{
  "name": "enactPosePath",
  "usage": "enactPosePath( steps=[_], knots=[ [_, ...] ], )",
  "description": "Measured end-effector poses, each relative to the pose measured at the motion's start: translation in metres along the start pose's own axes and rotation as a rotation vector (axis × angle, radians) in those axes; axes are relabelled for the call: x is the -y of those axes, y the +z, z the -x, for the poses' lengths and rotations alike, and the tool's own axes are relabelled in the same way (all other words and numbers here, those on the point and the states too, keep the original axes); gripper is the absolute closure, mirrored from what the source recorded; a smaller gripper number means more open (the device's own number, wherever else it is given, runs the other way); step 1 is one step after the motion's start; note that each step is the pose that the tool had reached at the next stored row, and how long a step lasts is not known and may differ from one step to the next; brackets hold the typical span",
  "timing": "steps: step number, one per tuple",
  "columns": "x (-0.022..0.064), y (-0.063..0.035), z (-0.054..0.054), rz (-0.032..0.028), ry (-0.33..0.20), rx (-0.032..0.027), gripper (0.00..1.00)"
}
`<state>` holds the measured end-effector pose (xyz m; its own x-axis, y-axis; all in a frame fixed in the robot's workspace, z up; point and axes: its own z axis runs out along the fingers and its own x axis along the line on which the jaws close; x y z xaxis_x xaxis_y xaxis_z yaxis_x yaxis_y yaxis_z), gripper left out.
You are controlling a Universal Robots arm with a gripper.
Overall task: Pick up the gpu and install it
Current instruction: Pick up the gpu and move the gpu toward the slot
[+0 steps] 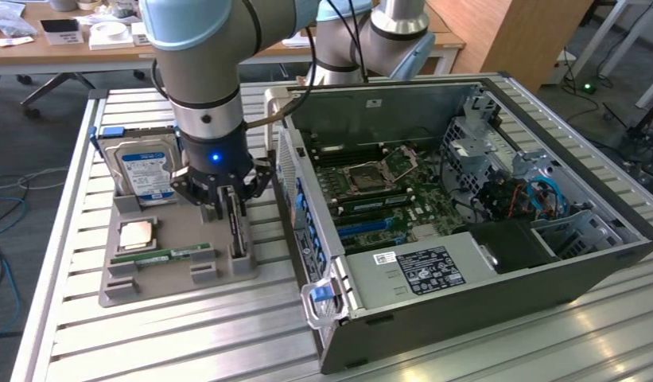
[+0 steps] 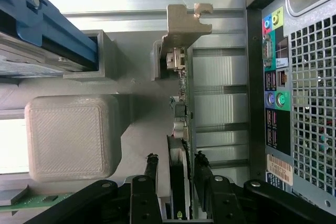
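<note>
Here, the gripper (image 1: 228, 213) of the Universal Robots arm (image 1: 204, 72) is lowered onto the grey part holder (image 1: 167, 280), which lies on the slatted aluminium worktop (image 1: 145, 342) just beside the open computer case (image 1: 469, 267).

The gpu (image 1: 238, 235) stands on its long edge in a slot along the holder's edge nearest the case. In the wrist view the gpu (image 2: 181, 98) appears edge-on, with its silver end bracket (image 2: 185, 27) at the end far from the gripper (image 2: 177, 163). The two black fingertips (image 2: 152, 163) straddle the card, one on each side. A gap shows between the card and at least one fingertip, so the jaws are parted and not yet clamped.

- **Hard drive:** the blue-labelled hard drive (image 1: 144, 167) stands upright at the holder's far edge.
- **CPU:** the CPU (image 1: 136, 233) lies flat near the holder's middle.
- **RAM stick:** the green RAM stick (image 1: 161, 256) stands on its long edge closer to the holder's near edge.

Inside the case, the motherboard (image 1: 374, 191) is exposed. The case's rear port panel (image 2: 275, 103) faces the holder.
</note>
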<state>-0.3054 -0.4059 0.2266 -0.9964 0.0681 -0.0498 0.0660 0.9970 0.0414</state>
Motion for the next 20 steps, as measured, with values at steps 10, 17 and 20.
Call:
enactPosePath(
  steps=[10, 17, 20],
  knots=[
    [0.0012, 0.0, 0.0015, 0.0, 0.0, -0.0001, 0.58],
    [0.0016, 0.0, 0.0014, 0.0, 0.0, 0.0, 0.58],
    [0.0015, -0.0011, 0.0014, 0.0003, 0.0, 0.0, 0.58]
  ],
)
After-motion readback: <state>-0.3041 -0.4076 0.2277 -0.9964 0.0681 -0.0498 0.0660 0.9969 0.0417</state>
